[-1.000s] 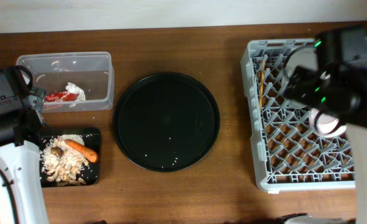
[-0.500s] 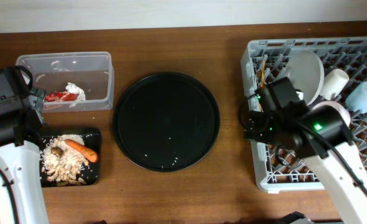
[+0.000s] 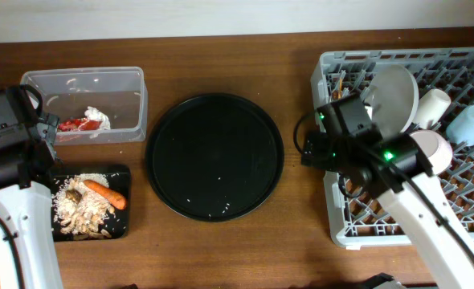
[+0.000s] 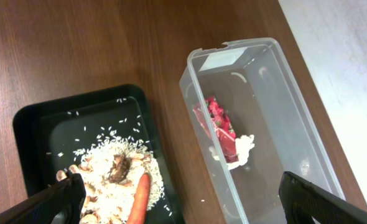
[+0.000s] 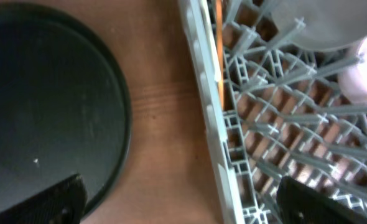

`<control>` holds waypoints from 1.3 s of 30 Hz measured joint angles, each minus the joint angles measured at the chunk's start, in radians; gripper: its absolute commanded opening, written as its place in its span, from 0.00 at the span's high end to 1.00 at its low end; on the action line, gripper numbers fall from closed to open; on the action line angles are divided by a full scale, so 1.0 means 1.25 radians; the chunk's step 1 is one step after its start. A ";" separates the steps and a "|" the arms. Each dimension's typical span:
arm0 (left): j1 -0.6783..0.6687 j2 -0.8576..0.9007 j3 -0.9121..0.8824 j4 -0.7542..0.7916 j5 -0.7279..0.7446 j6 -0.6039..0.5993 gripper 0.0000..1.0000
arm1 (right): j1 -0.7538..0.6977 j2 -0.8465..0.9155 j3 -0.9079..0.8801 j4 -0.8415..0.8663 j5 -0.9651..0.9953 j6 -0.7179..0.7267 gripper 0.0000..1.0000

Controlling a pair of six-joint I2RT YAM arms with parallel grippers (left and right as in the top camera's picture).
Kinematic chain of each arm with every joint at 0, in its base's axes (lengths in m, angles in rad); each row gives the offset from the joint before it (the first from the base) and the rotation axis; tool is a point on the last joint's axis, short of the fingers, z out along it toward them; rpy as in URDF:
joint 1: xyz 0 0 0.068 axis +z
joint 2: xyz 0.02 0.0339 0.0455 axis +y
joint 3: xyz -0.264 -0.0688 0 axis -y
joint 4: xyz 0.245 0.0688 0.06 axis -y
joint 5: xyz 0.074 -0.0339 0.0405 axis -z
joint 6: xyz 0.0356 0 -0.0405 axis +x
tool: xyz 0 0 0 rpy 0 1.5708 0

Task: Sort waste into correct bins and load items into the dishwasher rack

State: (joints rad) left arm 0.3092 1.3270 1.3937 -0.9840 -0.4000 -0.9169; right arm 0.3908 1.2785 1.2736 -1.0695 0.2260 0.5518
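The clear tub (image 3: 84, 79) holds the red wrapper (image 3: 75, 124) and white napkin (image 3: 99, 117). The shallow black tray (image 3: 122, 172) holds rice scraps (image 3: 80, 210), the carrot (image 3: 106, 193) and brown lump (image 3: 73, 195). My left gripper (image 4: 183, 208) is open and empty above both bins. The grey rack (image 3: 333, 205) holds the plate (image 3: 398, 92), pink bowl (image 3: 435, 149), white cup (image 3: 431, 107), blue cup (image 3: 468, 124) and chopsticks (image 3: 339, 96). My right gripper (image 5: 183, 208) is open and empty over the rack's left edge (image 5: 202, 93). The white utensil is not visible.
A large round black tray (image 3: 214, 156) lies between the bins and the rack, and also shows in the right wrist view (image 5: 46, 93). A strip of bare wood separates it from the rack. The left arm (image 3: 12, 144) stands at the table's left edge.
My right arm has swung from over the rack's back right to its left edge, uncovering the plate, cups and bowl. The left arm has not moved.
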 measured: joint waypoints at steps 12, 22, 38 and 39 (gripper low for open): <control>0.000 0.000 -0.001 0.000 0.000 0.000 0.01 | -0.236 -0.529 -0.666 0.763 -0.270 -0.124 0.01; 0.000 0.000 -0.001 0.000 0.000 0.000 0.01 | -0.291 -0.877 -0.930 0.875 -0.281 -0.178 0.01; 0.000 0.001 -0.001 0.001 0.000 0.000 0.01 | -0.381 -1.011 -1.008 0.793 -0.180 -0.302 0.01; 0.000 0.001 -0.001 0.000 0.000 0.000 0.01 | -0.381 -1.012 -1.008 0.793 -0.180 -0.333 0.01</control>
State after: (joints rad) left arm 0.3092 1.3277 1.3930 -0.9840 -0.4000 -0.9165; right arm -0.0849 0.0139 0.0139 -0.0784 0.0006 0.1360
